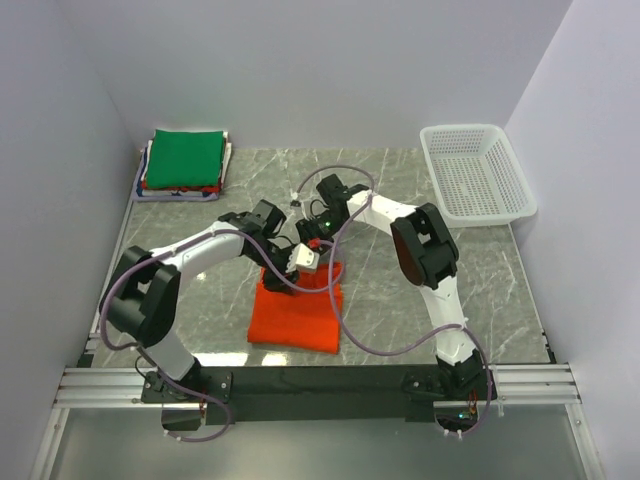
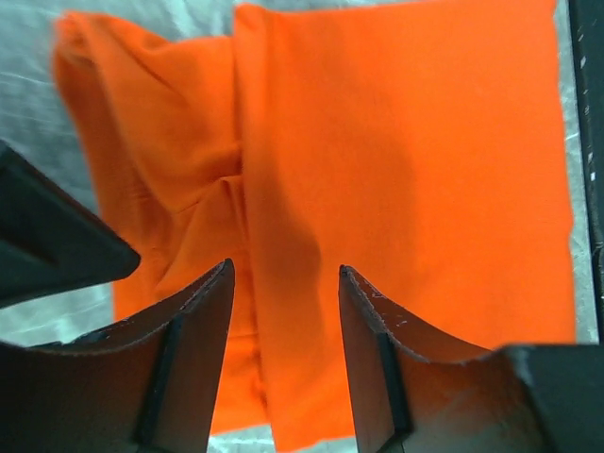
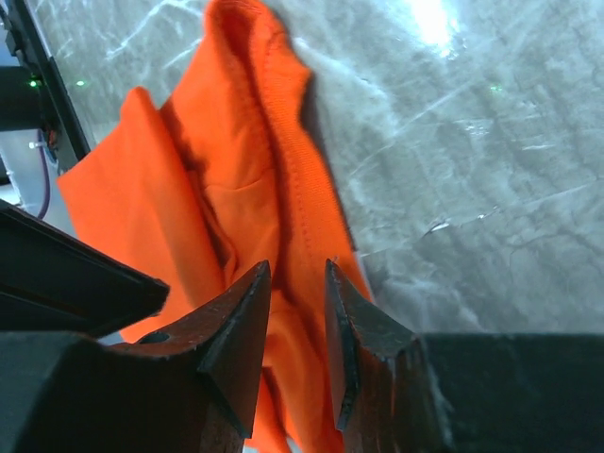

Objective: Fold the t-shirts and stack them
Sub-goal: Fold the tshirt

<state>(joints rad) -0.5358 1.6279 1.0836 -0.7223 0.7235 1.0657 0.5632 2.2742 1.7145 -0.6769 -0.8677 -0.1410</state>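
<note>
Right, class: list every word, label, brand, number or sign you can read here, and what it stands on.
None can be read.
The orange t-shirt is plain in all three views; the folded stack, the white basket and the table show no lettering.

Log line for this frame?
left gripper: open over orange shirt | right gripper: open over its edge | shirt: partly folded | stack: far left

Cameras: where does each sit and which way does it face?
Top external: high behind the robot, looking down on the table; left arm and right arm show.
Left wrist: on its arm, looking down at the orange t-shirt; left pincer open.
Right wrist: on its arm, looking down at shirt edge and table; right pincer open.
All three share the orange t-shirt.
</note>
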